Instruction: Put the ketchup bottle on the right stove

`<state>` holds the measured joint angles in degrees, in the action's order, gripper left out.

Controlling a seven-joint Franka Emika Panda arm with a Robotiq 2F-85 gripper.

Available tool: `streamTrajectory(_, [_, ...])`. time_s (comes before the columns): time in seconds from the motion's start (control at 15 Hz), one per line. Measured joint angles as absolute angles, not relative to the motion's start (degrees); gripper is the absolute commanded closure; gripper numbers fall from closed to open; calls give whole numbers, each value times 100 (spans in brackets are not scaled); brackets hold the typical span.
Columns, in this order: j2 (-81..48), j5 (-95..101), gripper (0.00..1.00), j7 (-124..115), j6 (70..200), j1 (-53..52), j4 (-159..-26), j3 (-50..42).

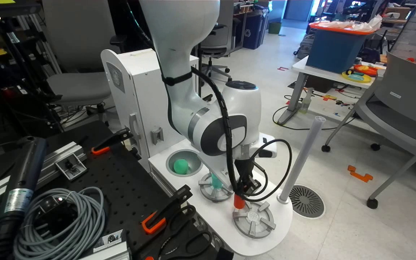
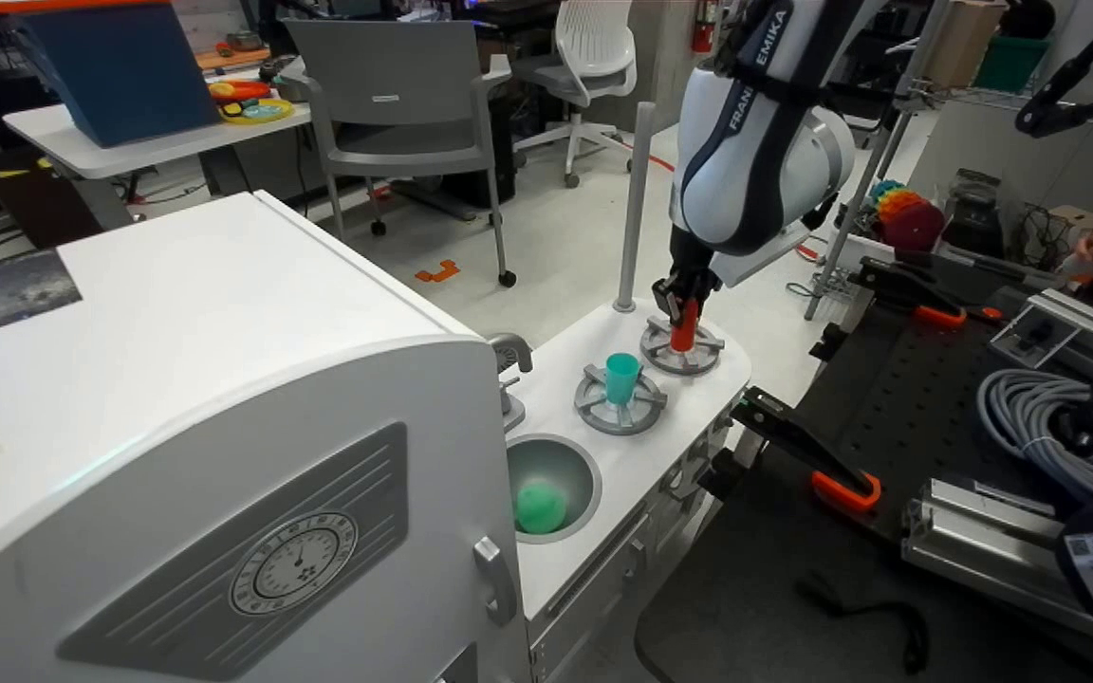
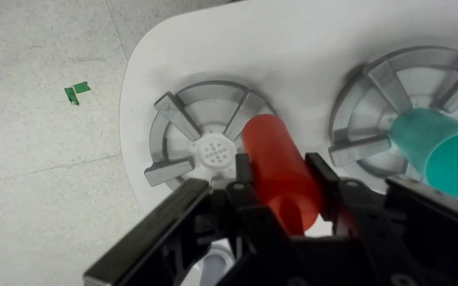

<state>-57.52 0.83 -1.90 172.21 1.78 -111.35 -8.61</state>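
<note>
Apparent placement: end effector (image 3: 280, 169) grips ketchup bottle (image 2: 684, 328), likely needing centring and release on right stove (image 1: 253, 216) by rounded worktop (image 3: 292, 43) edge.

- Ketchup bottle (image 3: 270, 147): red.
- Gripper (image 3: 282, 171): black.
- Right stove (image 3: 216, 150): light grey, spokes radiating, dots clustered at its centre.
- Cup (image 3: 424, 133), at three o'clock from that stove in the wrist view: teal.
- Counter (image 3: 300, 31): white.
- Ball (image 2: 541, 508), in both exterior views: green; basin (image 2: 556, 463) around it: grey.
- Panel (image 2: 191, 626), at eight o'clock in an exterior view: grey, striped; its dial (image 2: 293, 563) pale, dark-marked.
</note>
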Motion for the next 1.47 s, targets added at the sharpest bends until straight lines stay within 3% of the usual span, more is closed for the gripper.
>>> streamTrajectory(0.47, [-5793, 80, 87, -6, 17297, 963, -10764, -428])
streamTrajectory(1.47, [-6643, 50, 87, -109, 17088, 1033, -9881, -546])
